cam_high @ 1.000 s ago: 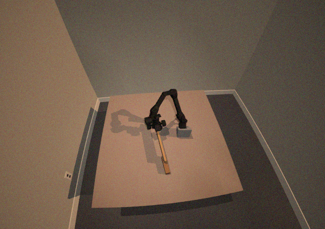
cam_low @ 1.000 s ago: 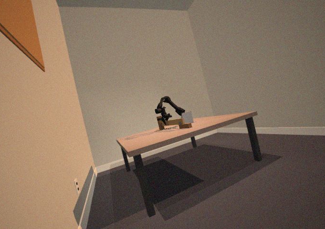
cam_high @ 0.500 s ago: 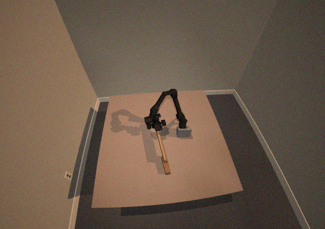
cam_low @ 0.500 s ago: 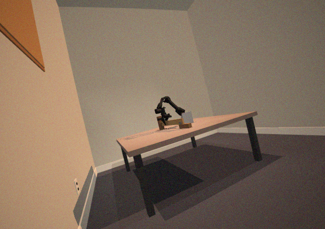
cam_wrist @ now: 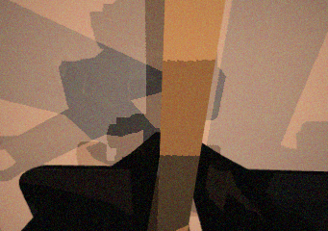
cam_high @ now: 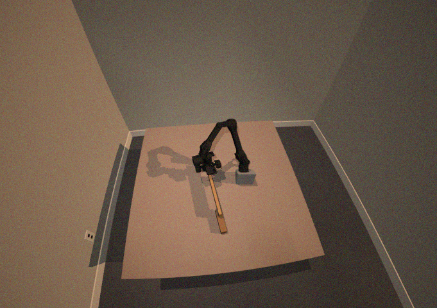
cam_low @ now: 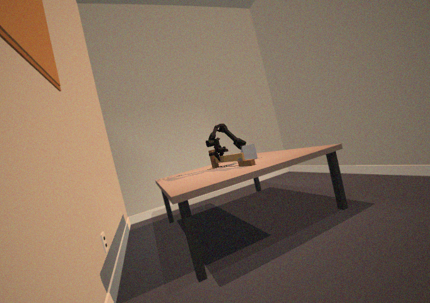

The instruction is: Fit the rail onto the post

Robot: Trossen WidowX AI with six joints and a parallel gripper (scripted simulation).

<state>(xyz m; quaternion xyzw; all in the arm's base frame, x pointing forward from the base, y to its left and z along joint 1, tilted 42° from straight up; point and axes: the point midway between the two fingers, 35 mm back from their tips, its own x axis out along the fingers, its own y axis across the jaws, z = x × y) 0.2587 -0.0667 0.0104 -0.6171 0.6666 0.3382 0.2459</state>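
Observation:
The long wooden rail (cam_high: pixel 215 196) (cam_low: pixel 232 157) (cam_wrist: pixel 189 96) runs from my gripper to the low footboard block (cam_high: pixel 222 226) (cam_low: pixel 246 163). Its near part is off the table and it looks about level in the exterior view. Its far end is over the block at the bracket; the exact seating is too small to tell. My gripper (cam_wrist: pixel 170 137) is shut on the rail near its post end. The upright wooden post (cam_low: pixel 215 164) stands just beyond the gripper. The pegs, the holes and any gap between rail end and post are hidden behind the gripper.
The arm's blue-grey base block (cam_high: pixel 245 177) (cam_low: pixel 249 151) stands beside the rail on the table (cam_high: pixel 262 232) (cam_low: pixel 293 151). The arm arches up from it and over to the post end. Shadows of the arm and rail fall on the table top.

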